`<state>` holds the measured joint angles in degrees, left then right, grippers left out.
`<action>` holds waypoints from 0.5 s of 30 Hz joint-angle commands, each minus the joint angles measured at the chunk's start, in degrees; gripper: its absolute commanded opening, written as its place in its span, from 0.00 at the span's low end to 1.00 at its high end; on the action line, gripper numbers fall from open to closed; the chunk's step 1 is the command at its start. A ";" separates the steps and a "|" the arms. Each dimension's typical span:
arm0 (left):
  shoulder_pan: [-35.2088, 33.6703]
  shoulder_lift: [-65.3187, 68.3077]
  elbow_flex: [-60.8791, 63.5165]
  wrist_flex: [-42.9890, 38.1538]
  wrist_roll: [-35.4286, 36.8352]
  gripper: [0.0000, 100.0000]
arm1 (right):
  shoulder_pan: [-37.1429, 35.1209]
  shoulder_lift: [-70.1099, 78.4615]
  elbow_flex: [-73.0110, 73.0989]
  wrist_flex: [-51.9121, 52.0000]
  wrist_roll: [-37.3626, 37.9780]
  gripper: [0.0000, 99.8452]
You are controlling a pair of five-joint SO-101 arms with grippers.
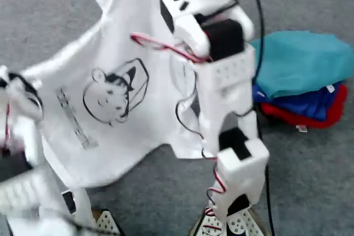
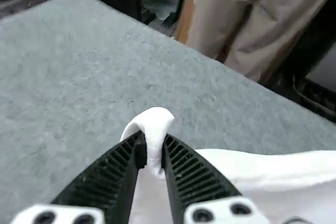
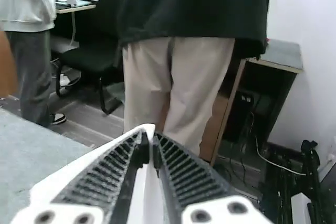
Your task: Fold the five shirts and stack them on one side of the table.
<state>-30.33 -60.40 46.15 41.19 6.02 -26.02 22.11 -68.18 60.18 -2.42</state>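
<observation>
A white shirt (image 1: 105, 98) with a black cartoon print hangs spread in the air over the grey table (image 1: 310, 175), held up at two spots. My left gripper (image 2: 154, 153) is shut on a pinched fold of the white shirt (image 2: 252, 174), well above the table's left side. My right gripper (image 3: 150, 150) is shut on a thin edge of the white shirt (image 3: 148, 192), raised high near the table's far edge. At the right side lies a stack of folded shirts: teal (image 1: 301, 59) on top, blue (image 1: 310, 103) under it, red (image 1: 326, 115) under the blue.
The right arm's white body (image 1: 227, 92) rises over the table's middle with red and black cables. People stand beyond the table's far edge, touching nothing. Bare grey table lies at the front right.
</observation>
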 commanded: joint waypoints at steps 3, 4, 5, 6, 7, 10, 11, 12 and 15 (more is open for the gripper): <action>-2.99 19.74 -4.84 -27.60 6.68 0.02 | 2.15 6.29 0.13 -6.59 0.18 0.00; -2.99 23.52 -7.56 -27.60 6.68 0.02 | 2.33 7.16 0.13 -6.68 0.18 0.00; -2.99 27.30 -10.55 -27.52 6.68 0.02 | 2.95 8.04 0.13 -6.95 0.18 0.00; -2.99 30.90 -13.54 -27.52 6.86 0.02 | 3.56 8.75 0.13 -7.38 0.44 0.00; -2.99 34.33 -16.44 -27.52 6.95 0.02 | 4.00 9.36 0.13 -8.09 0.62 0.00; -2.99 42.68 -24.88 -25.41 6.95 0.02 | 6.55 11.30 0.31 -10.29 0.70 0.00; -2.90 44.88 -27.43 -23.74 6.95 0.02 | 7.16 12.09 0.31 -10.55 0.79 0.00; -2.81 46.64 -29.98 -21.98 6.95 0.02 | 7.78 13.05 0.31 -10.81 1.41 0.00; -2.73 49.54 -36.31 -15.74 6.95 0.02 | 10.95 16.48 0.13 -13.63 2.99 0.00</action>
<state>-32.62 -12.13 18.46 21.05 12.62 -19.25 37.58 -67.65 50.15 -0.57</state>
